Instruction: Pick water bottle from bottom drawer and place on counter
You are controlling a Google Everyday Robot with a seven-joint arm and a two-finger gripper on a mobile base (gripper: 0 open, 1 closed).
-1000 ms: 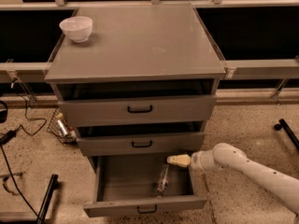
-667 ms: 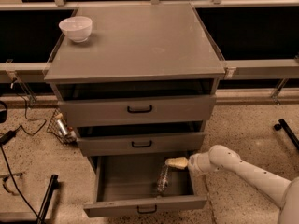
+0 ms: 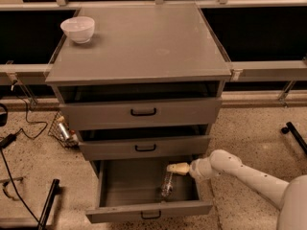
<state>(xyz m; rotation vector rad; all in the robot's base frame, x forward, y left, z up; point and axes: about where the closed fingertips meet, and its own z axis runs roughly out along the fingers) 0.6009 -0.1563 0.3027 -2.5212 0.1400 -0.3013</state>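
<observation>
The fingers (image 3: 178, 168) are wide open, though they look like one narrow beige tip from here, with nothing held between them. High above the bottom drawer (image 3: 125, 188) and to its left, a white bowl (image 3: 77, 29) sits near the far left corner of the counter (image 3: 144, 47). The bottom drawer itself stands pulled out, beneath two shallower drawers. The water bottle (image 3: 167, 184) lies on this drawer's floor toward its right side, running front to back. The gripper (image 3: 170, 167) hangs over the drawer's right rear part, just beside the bottle's far end and pointing left; contact cannot be told. The white arm (image 3: 240, 172) reaches in from the drawer's right.
</observation>
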